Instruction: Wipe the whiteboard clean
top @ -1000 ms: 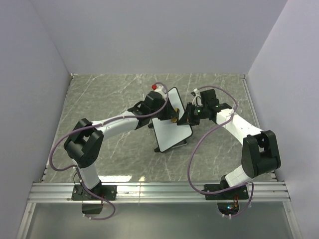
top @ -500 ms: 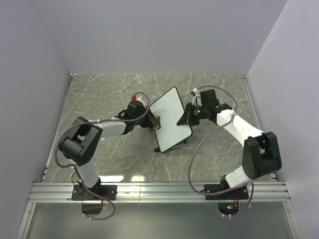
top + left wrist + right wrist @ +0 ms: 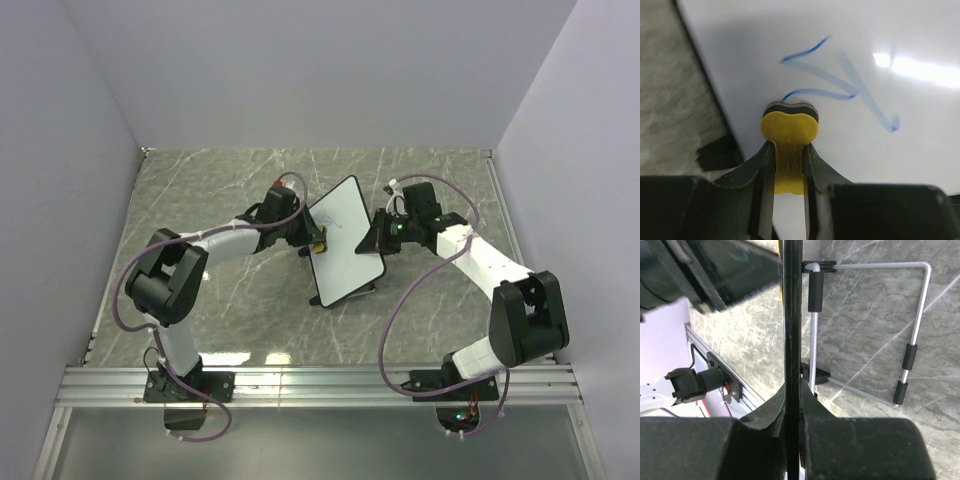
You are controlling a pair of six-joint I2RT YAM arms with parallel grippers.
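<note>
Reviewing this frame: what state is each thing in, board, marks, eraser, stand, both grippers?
whiteboard: propped tilted, not yet clean.
blue scribble: partly smeared pale.
yellow eraser: tip against the board, beside the scribble.
left gripper: shut on the yellow eraser.
right gripper: shut on the whiteboard's edge.
wire stand: swung out behind the board.

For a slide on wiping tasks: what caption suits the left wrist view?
Left claw grips a small yellow eraser against the black-rimmed whiteboard, beside partly smeared blue marker strokes.
</note>
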